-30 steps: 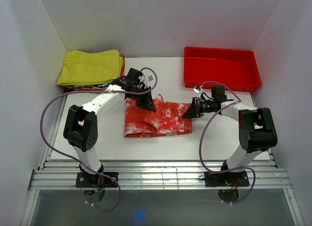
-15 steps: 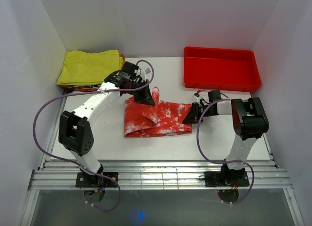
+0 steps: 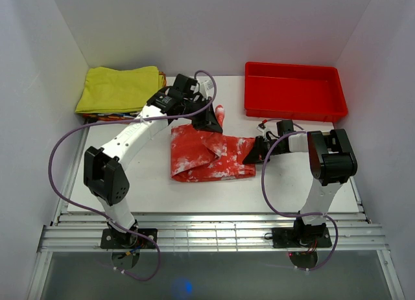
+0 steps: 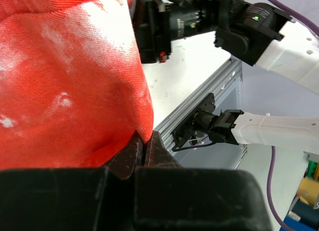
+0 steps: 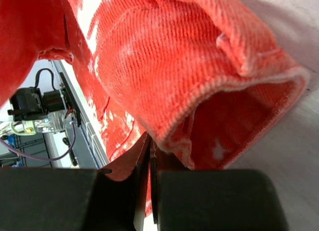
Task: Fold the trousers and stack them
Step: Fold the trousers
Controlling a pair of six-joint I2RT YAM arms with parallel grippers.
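The red-orange trousers (image 3: 211, 154) with white blotches lie folded at the table's middle. My left gripper (image 3: 217, 122) is shut on a fold of the trousers (image 4: 70, 86) and holds it lifted above the far edge of the cloth; the fingertips (image 4: 134, 148) pinch the cloth edge. My right gripper (image 3: 251, 156) is low at the right end of the trousers (image 5: 189, 66), shut on the cloth, with the hem bulging over the fingertips (image 5: 142, 151).
A rigid red tray (image 3: 295, 91) stands at the back right. A folded yellow garment (image 3: 123, 87) lies on a stack at the back left. The right arm (image 4: 259, 26) shows in the left wrist view. Bare table (image 3: 130, 177) lies on the left.
My left gripper has lifted its fold of the trousers and carried it right and toward the back. The cloth's left part has pulled slightly right. The right gripper has settled at the trousers' right end.
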